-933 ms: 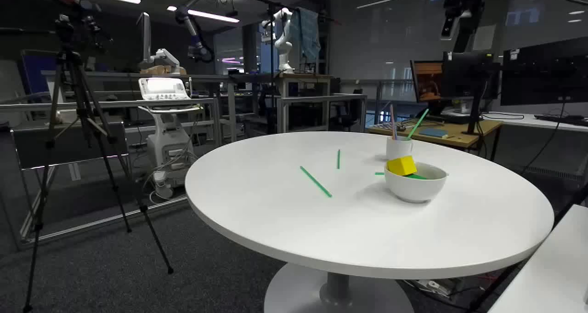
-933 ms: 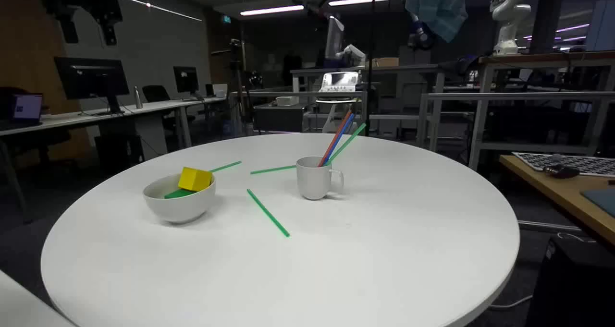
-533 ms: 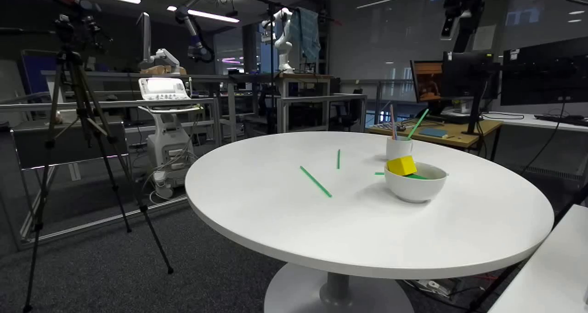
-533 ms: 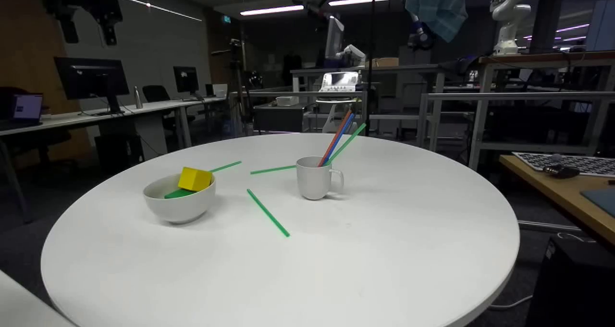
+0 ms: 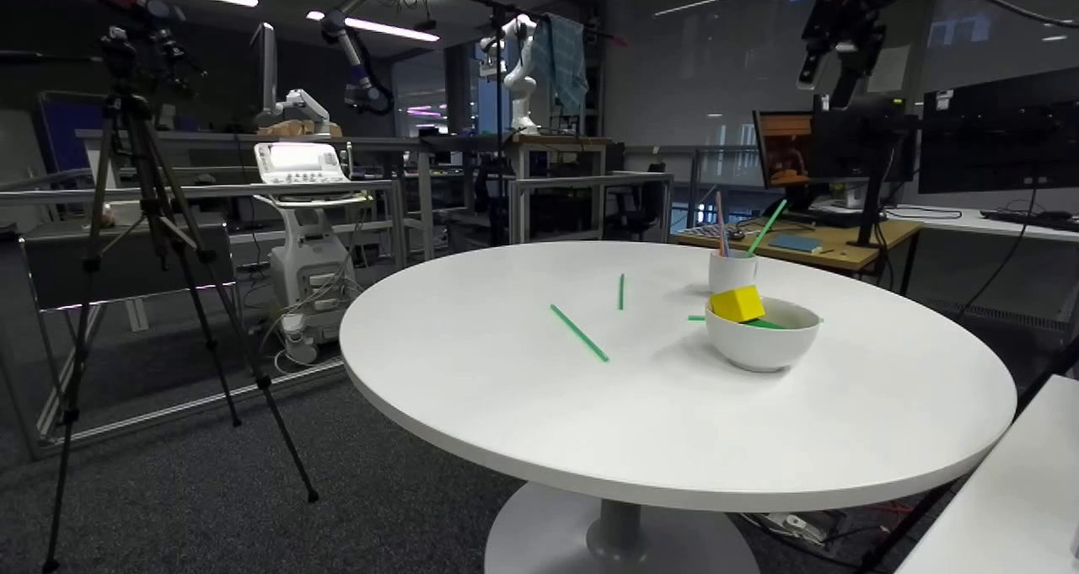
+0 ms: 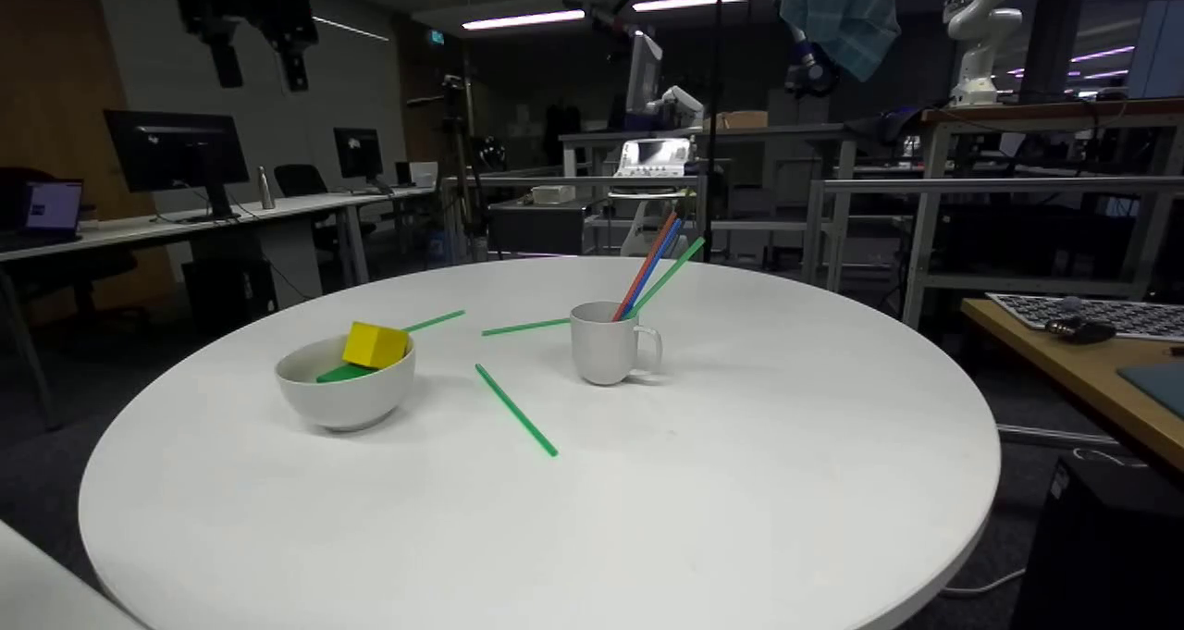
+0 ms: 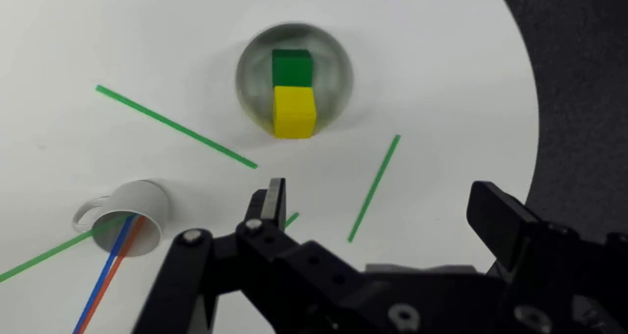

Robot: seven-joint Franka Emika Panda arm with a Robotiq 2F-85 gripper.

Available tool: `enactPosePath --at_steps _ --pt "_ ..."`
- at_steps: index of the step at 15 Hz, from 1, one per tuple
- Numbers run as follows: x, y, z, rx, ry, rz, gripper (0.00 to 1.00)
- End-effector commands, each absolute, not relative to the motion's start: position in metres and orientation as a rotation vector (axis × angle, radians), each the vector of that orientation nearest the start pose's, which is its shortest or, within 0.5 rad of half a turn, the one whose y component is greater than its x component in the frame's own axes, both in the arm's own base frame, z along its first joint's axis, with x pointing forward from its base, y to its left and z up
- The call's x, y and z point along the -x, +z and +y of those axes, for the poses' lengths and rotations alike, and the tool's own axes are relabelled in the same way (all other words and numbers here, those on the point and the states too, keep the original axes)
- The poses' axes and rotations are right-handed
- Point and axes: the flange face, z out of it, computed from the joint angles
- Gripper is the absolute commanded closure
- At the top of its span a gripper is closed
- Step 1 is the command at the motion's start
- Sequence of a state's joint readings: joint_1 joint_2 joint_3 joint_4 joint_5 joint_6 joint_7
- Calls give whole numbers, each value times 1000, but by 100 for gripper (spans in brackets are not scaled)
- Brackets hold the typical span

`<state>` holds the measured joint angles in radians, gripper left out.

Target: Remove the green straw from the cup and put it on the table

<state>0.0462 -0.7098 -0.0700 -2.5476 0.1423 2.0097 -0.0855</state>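
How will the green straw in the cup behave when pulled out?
The green straw is probably fairly stiff: it juts from the cup straight, with no visible sag. It's thin, so likely light and apt to twist in a grip. Pulled sideways, it might tug the cup, since it slants out to one side.

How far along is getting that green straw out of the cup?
Nothing looks done: the green straw leans in the cup; three other green straws lie on the table. Nothing's in hand: the open gripper hangs clear of the cup. Remaining: grip, lift and lay down that straw.
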Motion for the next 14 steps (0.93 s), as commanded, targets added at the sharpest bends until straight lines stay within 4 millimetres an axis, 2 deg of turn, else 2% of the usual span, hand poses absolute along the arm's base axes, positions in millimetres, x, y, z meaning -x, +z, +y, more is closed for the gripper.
enactPosePath --at_steps 1,4,8,12,14 --pt "-406 510 -51 3014 -267 80 0" --pt "-447 497 -83 3017 -245 156 0" --pt "-502 464 -121 3011 -166 240 0" --pt "-548 434 -154 3015 -100 280 0" --pt "-565 421 -167 3019 -76 316 0"
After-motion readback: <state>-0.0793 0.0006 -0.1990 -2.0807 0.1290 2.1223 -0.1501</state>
